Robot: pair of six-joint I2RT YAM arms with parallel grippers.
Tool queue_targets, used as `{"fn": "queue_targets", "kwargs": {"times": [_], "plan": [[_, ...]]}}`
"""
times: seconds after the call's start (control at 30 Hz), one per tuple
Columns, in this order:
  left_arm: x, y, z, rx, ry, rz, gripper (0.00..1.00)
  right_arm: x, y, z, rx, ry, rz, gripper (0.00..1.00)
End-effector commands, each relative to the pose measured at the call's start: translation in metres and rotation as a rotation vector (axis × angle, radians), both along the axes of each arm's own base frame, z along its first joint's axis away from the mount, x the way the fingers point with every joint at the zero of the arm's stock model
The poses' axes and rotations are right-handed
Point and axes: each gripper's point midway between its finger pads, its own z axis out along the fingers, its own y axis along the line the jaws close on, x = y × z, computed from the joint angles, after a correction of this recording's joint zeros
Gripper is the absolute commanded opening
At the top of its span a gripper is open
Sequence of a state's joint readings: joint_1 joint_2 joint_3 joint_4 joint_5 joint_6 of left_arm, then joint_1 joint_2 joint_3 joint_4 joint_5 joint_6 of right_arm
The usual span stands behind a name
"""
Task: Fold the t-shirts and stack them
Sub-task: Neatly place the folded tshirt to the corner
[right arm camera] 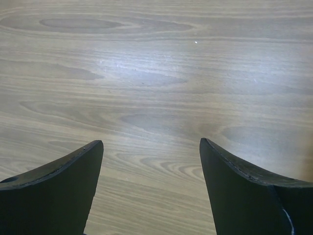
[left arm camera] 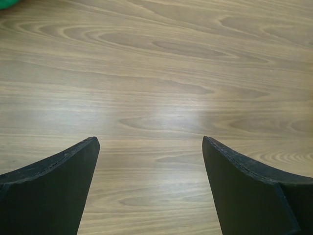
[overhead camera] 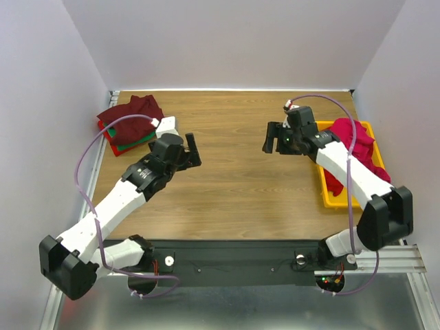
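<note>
Mostly hidden: green shirt (overhead camera: 135,144), under maroon shirt (overhead camera: 130,113); pink shirt (overhead camera: 363,142) partly behind right arm (overhead camera: 344,168).

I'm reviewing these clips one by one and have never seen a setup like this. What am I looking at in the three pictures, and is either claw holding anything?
These are two white robot arms bolted to the near edge of a wooden table. The wide picture comes from a fixed camera above and behind them. The other two come from a camera on each wrist, looking past that arm's own black fingers at bare wood. The left gripper and right gripper are both open over the middle of the table and hold nothing. In the far left corner lies a pile of soft cloth shirts: a dark maroon t-shirt on top, with a green one and a red one showing beneath. On the right, a yellow plastic tray holds a crumpled pinkish-red t-shirt, partly hidden by the right arm.
</note>
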State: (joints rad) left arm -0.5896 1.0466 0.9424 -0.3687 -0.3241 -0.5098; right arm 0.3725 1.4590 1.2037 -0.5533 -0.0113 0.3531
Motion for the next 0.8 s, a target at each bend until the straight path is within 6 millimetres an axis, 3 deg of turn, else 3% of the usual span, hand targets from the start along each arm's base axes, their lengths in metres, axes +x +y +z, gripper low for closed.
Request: {"fn": "queue_targets", "kwargs": {"times": [0.0,0.17,0.77], "plan": [[0.014,-0.017,0.032,-0.072,-0.094,0.036,0.98,0.003,-0.015,0.018,0.014,-0.093,-0.094,0.86],[0.014,-0.026,0.039,-0.093,-0.119,0.02,0.98,-0.007,-0.021,0.016,0.026,-0.092,-0.133,0.86],[0.013,-0.016,0.041,-0.032,-0.148,0.017,0.98,-0.016,-0.031,0.026,0.035,-0.132,-0.177,0.86]]}}
